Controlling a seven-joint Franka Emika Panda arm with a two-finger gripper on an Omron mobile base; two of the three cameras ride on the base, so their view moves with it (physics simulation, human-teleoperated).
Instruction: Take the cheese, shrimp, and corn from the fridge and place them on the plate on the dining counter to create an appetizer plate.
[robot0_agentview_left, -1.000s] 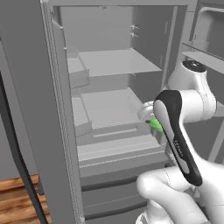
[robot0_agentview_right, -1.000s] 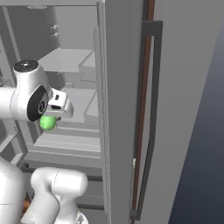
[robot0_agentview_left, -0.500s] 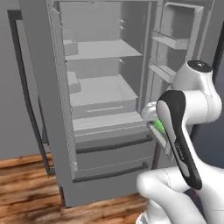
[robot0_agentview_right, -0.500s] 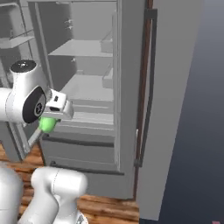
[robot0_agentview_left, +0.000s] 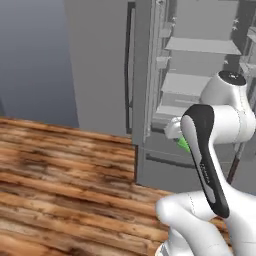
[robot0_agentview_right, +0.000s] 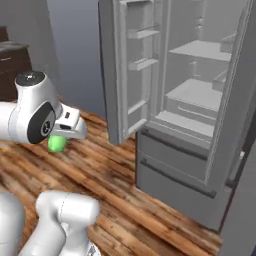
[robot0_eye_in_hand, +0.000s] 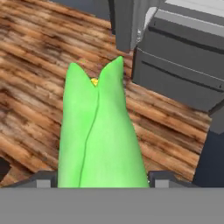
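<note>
- Since a second ago my base had swung away from the fridge (robot0_agentview_right: 190, 100); my gripper (robot0_eye_in_hand: 103, 177) stood wide, clamped on the corn (robot0_eye_in_hand: 99, 135).
- Carrying step, I judged; next I needed the plate.

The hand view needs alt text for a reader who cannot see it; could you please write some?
A bright green corn in its husk stands lengthwise up the middle of the picture, gripped between the gripper's fingertips at the bottom. Behind it lies a wooden plank floor, with the grey lower drawers of the fridge at upper right.

Kitchen: open fridge (robot0_agentview_right: 200, 100), wooden floor (robot0_agentview_left: 60, 175)
</note>
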